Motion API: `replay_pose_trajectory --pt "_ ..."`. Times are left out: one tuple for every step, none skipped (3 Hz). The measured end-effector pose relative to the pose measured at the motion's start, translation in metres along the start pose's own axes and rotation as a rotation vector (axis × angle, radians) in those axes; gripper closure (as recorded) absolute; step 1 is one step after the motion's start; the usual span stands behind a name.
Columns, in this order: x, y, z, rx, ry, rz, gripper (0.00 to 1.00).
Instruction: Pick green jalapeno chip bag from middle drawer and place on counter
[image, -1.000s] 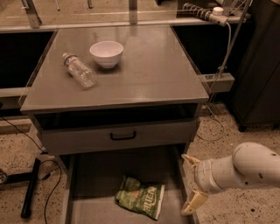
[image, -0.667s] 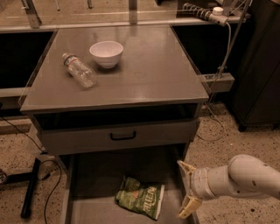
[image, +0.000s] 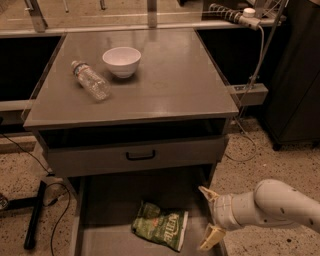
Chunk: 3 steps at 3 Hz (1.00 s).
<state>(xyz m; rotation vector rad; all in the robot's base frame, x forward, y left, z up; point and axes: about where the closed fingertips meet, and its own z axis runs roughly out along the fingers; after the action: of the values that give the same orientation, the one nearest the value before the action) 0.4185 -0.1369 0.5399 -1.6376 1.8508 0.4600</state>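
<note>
The broad, glossy grey square counter (image: 170, 90) tops the cabinet. Below it a grey drawer front with a black handle (image: 140, 156) sits shut. Beneath that, the wide grey metal middle drawer (image: 107, 210) is pulled open, its floor bare except for the bag. The robot's white arm (image: 282, 205) reaches in from the right at drawer height. A white round bowl (image: 121, 61) and a clear plastic bottle (image: 91, 81) lying on its side sit near each other on the counter's back left.

The crinkled green jalapeno chip bag (image: 161, 225) lies flat on the drawer floor, right of centre, with nothing on top of it. The gripper (image: 202, 218) is over the drawer's right edge, just beside the bag and not touching it. Its two tan fingers are spread wide, holding nothing.

Since a second ago the gripper has shifted left toward the bag. The bag, bowl and bottle have not moved.
</note>
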Motion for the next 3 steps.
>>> replay_pose_trajectory --pt "0.002 0.009 0.046 -0.029 0.009 -0.039 0.00" --pt "0.004 0.013 0.093 -0.042 0.002 -0.067 0.00" --pt "0.006 0.017 0.130 -0.060 -0.016 -0.076 0.00"
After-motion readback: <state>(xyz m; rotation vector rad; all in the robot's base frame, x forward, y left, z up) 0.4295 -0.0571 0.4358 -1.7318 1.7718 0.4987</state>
